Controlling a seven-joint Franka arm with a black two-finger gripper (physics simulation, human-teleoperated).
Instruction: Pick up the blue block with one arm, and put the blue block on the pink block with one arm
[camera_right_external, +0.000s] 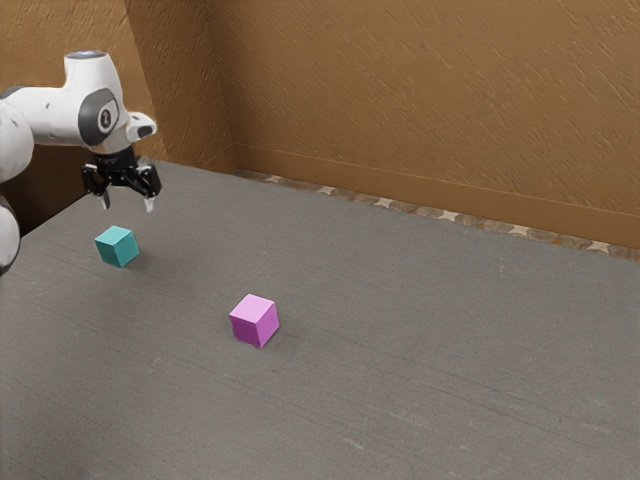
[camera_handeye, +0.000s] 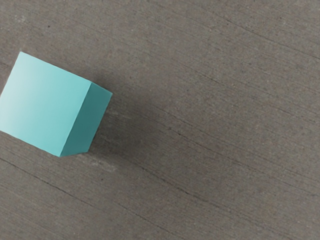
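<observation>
From where I stand, the gripper hangs above the blue block, fingers spread apart and holding nothing. The block (more teal than blue to my eye) rests flat on the grey table, well apart from the pink block. To reach well, I judge the hand should centre over the block, turn until its fingers face two opposite flat sides, then descend straight. Being a cube, it has no long axis; from the wrist camera its sides lie skewed to the hand.
</observation>
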